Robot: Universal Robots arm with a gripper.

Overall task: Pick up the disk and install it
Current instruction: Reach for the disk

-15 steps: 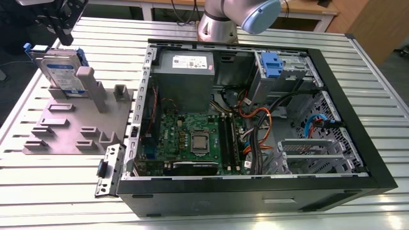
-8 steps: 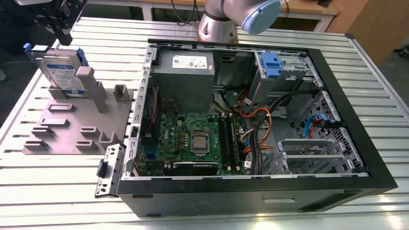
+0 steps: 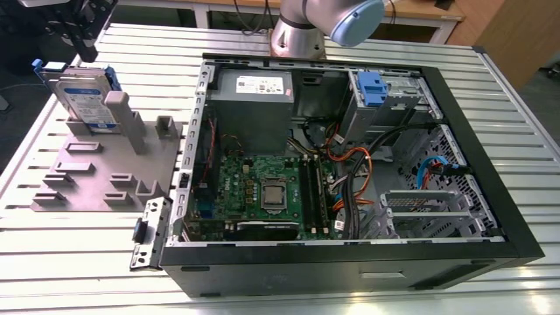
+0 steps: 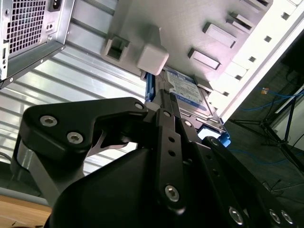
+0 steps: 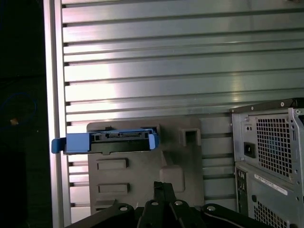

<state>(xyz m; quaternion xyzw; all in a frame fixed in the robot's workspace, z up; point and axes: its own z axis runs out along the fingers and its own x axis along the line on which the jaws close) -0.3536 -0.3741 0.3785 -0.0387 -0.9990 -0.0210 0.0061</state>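
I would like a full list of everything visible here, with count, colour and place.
table: one, silver, slatted, under everything.
computer case: one, black, open, mid-table.
stand: one, grey, on the table beside the case.
disk: one, silver with blue frame, upright in the stand, exterior view's left.
circuit board: one, green, inside the case.
power supply: one, grey, inside the case.
cables: several, orange, blue and black, inside the case.
bracket: one, grey metal, on the table beside the case.
arm: one, grey with blue cap, behind the case.
gripper: one, black, above the disk.
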